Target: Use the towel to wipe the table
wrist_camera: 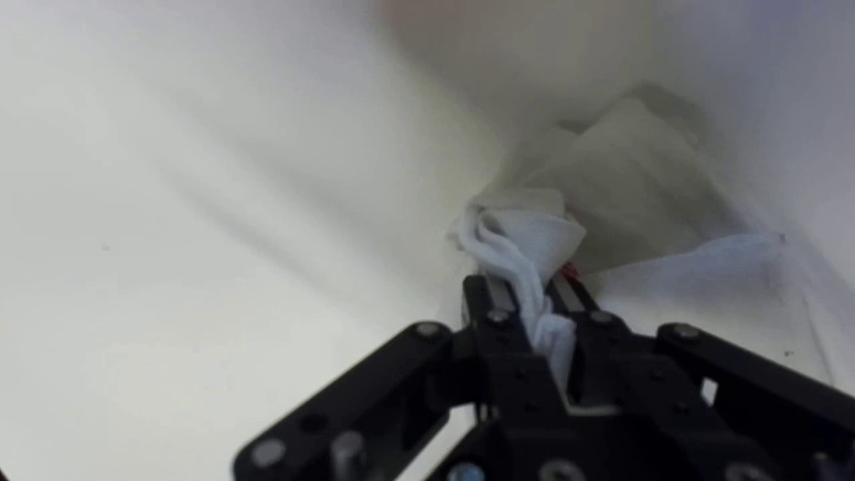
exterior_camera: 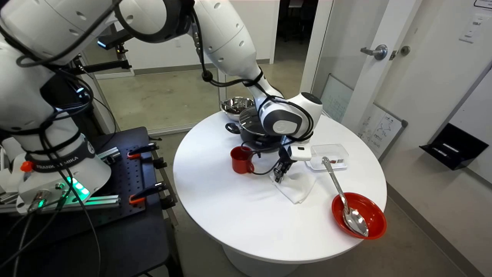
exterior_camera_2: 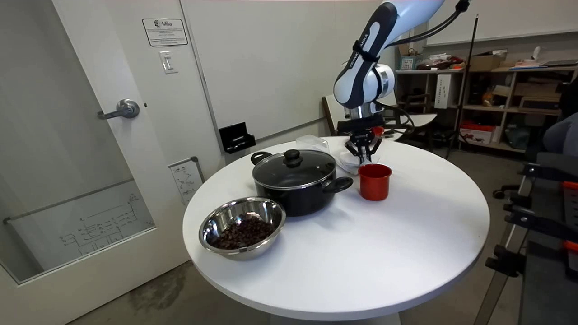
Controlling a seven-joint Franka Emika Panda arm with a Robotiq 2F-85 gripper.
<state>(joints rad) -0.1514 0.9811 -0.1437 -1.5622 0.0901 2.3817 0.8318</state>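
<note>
The towel (exterior_camera: 296,189) is a soft white cloth lying crumpled on the round white table (exterior_camera: 226,215). My gripper (exterior_camera: 278,177) points down at the towel's edge nearest the red mug and is shut on a bunched fold. In the wrist view the fold of the towel (wrist_camera: 528,234) rises between both black fingers of the gripper (wrist_camera: 523,287), while the rest spreads out beyond them on the tabletop. Behind the mug, in an exterior view, the gripper (exterior_camera_2: 364,159) meets the cloth at table height and partly hides it.
Close to the gripper stands a red mug (exterior_camera_2: 374,183). A lidded black pot (exterior_camera_2: 293,198) and a steel bowl (exterior_camera_2: 266,215) with dark bits are beyond it. A clear container (exterior_camera: 338,166) sits by the towel. A red bowl (exterior_camera: 374,215) with a large spoon (exterior_camera: 335,184) rests at the table's edge.
</note>
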